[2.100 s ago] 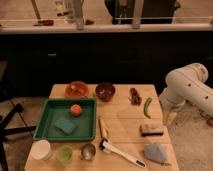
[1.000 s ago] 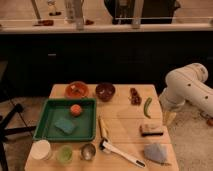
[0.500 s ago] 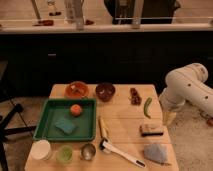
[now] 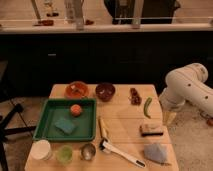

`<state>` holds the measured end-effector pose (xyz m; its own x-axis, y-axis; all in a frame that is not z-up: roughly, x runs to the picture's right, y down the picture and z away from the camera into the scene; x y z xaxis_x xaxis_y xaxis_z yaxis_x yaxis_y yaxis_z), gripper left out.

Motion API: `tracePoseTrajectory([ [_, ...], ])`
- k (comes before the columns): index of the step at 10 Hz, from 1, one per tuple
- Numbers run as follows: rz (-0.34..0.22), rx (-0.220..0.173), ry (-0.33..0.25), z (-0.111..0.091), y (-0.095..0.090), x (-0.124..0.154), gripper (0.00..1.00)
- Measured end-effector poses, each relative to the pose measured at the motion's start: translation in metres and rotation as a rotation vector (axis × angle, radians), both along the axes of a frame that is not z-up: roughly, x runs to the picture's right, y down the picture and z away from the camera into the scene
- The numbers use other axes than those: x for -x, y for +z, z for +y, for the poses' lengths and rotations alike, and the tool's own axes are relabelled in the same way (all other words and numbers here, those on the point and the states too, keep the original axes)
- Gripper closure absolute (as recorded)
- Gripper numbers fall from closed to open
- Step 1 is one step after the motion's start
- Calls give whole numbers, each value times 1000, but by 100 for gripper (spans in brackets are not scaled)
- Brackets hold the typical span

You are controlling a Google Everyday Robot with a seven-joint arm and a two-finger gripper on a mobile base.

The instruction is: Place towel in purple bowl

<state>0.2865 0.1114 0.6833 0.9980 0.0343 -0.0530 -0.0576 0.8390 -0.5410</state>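
Note:
The towel [image 4: 156, 152], a lumpy pale grey-blue cloth, lies at the table's front right corner. The purple bowl [image 4: 105, 91] stands at the back middle of the table, dark inside and with nothing in it. My white arm [image 4: 186, 89] hangs off the table's right side. The gripper [image 4: 170, 116] points down just beyond the right edge, level with the table's middle. It is open and holds nothing. It is well behind the towel and to the right of the bowl.
An orange bowl [image 4: 76, 90] sits left of the purple one. A green tray [image 4: 46, 125] holds an orange fruit [image 4: 75, 110] and a teal sponge [image 4: 66, 126]. Cups [image 4: 41, 149] line the front left. A brush [image 4: 122, 153], a brown block [image 4: 151, 130] and a green pepper [image 4: 147, 107] lie between bowl and towel.

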Motion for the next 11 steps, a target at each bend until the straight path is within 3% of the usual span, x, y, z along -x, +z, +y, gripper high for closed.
tracePoseTrajectory([
  [2, -16, -4, 34, 3, 0, -3, 20],
  [4, -50, -9, 133, 26, 0, -26, 20],
  [7, -75, 0, 191, 57, 8, -30, 20],
  [9, -93, -21, 197, 70, 9, -21, 20],
  [11, -100, -47, 155, 85, 10, -11, 20],
])
